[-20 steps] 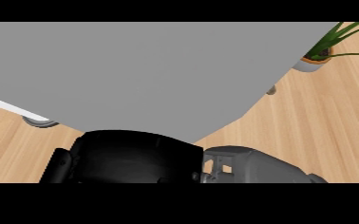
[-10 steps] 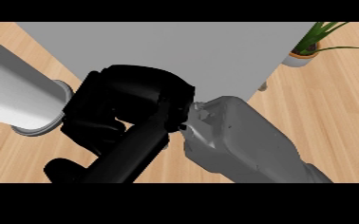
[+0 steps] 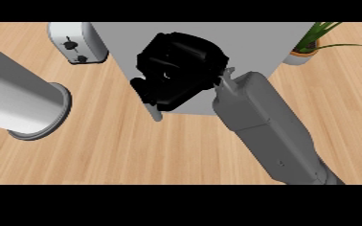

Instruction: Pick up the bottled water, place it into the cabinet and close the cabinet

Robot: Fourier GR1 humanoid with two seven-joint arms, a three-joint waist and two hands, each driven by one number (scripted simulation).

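My right hand [image 3: 176,74] is a dark mass in the middle of the head view, set against the lower left part of a flat grey cabinet panel [image 3: 262,43]. Its grey forearm [image 3: 265,124] runs down to the lower right edge. A small grey handle-like piece [image 3: 155,113] sticks out just below the hand at the panel's lower left corner. No bottled water shows anywhere, and whether the hand holds anything is hidden. My left hand does not show.
A silver toaster [image 3: 76,43] stands at the upper left on the wooden surface [image 3: 141,148]. A large grey cylinder [image 3: 28,103] lies at the left edge. A potted plant [image 3: 311,48] is at the upper right.
The grey cabinet panel has swung. The hand and forearm now sit higher and further right, the grey cylinder has slid down-left, and the toaster has come into view.
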